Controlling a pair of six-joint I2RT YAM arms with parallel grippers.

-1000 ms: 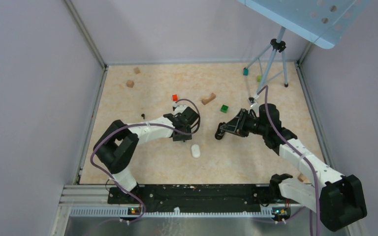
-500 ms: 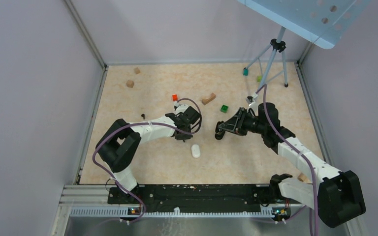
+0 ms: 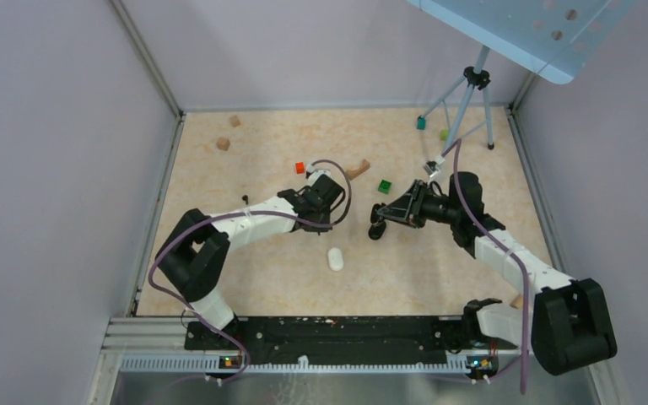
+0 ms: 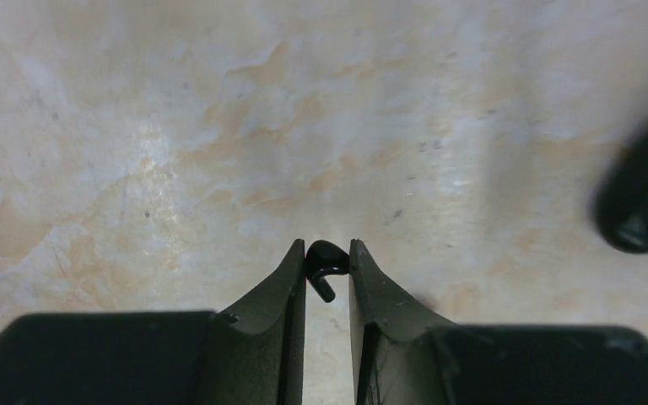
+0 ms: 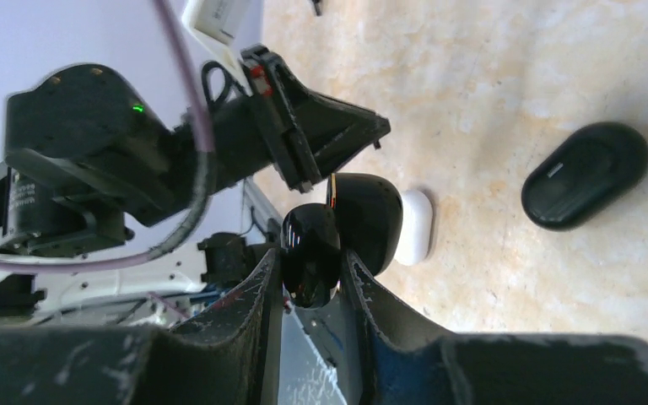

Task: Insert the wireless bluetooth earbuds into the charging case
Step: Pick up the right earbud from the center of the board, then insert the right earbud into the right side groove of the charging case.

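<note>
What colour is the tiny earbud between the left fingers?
The earbud is black, clearest in the left wrist view.

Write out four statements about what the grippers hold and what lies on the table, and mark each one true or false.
1. The left gripper is shut on a small black earbud. True.
2. The right gripper holds nothing. False: it is shut on a glossy black charging case.
3. A white oval object lies on the table between the two arms. True.
4. The green block is clamped in the right gripper. False: it lies on the table, apart from both grippers.
</note>
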